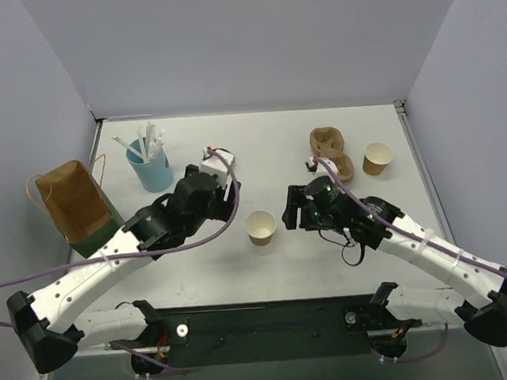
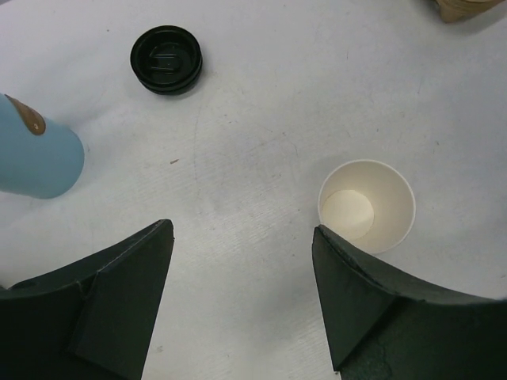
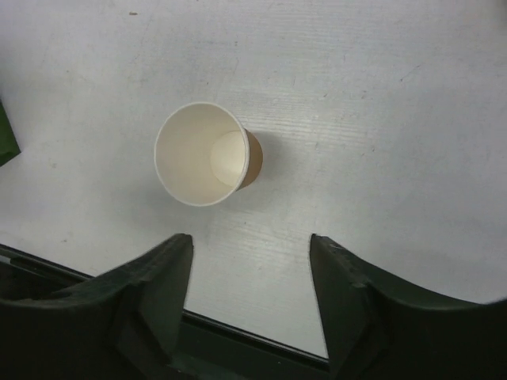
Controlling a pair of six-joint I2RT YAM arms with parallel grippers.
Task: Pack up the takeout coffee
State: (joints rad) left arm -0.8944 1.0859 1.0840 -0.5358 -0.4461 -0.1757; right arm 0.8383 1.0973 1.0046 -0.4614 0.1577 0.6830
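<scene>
Paper cup (image 1: 261, 227) upright, unlidded, midway between left gripper (image 2: 242, 229) and right gripper (image 3: 249, 241), presumably for capping; both jaws apart, empty; lid (image 2: 166, 59) well aside.

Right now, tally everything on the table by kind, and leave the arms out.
Tan paper cups: 2
Black lid: 1
Pulp cup carrier: 1
Blue cup of straws: 1
Brown paper bag: 1
Total: 6, counting the straws with their cup.
</scene>
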